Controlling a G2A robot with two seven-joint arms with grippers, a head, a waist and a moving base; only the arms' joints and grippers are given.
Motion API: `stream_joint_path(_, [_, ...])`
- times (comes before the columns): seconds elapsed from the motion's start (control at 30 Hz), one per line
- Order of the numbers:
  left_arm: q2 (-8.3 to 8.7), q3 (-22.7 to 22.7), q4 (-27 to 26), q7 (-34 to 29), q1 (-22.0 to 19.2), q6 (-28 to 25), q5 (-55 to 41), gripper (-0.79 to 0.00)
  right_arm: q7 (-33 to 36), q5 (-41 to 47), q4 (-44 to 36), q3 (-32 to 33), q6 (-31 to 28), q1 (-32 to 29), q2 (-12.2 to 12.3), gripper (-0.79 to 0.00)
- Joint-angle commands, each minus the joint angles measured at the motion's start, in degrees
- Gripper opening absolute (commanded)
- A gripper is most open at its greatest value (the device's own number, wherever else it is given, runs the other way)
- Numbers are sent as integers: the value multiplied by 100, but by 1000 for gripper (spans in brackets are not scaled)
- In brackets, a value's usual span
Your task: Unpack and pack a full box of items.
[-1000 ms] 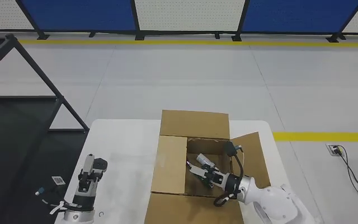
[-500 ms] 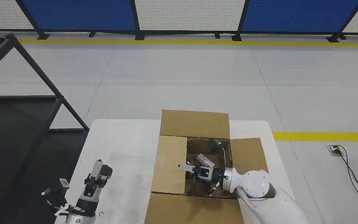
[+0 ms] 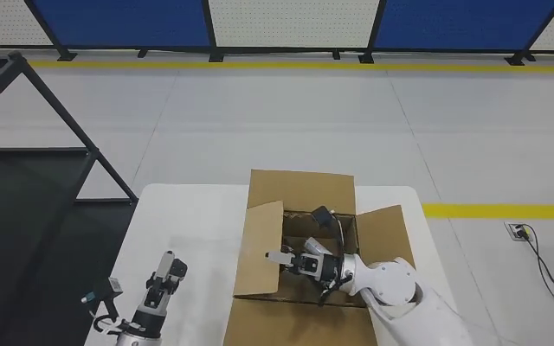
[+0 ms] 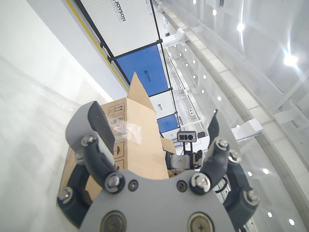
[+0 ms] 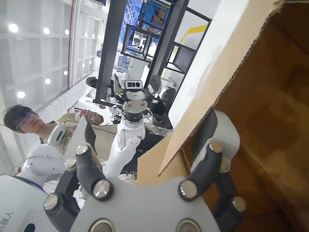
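We watch the left flap swing up, right gripper straddling it, fingers spread; left gripper fingers spread too, empty. We reckon the box is opening.

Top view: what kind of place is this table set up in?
Likely an indoor robotics test hall: blue and white partition panels, a yellow floor line, a cardboard box on a white table.

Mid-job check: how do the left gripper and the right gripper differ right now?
The left gripper hovers over the table beside the box, while the right gripper is at the box itself. The left gripper has nothing between its fingers, while the right gripper straddles the edge of the box's left flap. Both are open.
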Motion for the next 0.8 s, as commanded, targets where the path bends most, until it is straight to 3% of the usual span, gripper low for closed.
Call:
stream_joint_path(0.0, [3,27,0,-14,-4,-25,14,0,-9,94,-78,-17,-99,19,-24,0])
stream_joint_path(0.27, [51,-4,-106,-416,206,-516,113,0,-323,239,103,-584,-372,472,-301,0])
stream_joint_path(0.4, [73,-53,-164,-586,343,-677,3,0,-170,377,390,-741,-713,630,-404,0])
stream_joint_path(0.6, [146,-118,-473,-1350,649,-984,-7,0,43,691,647,-701,-980,634,-460,0])
stream_joint_path(0.77, [167,-19,-580,-1351,676,-925,517,0,241,912,856,-915,-1074,806,-594,0])
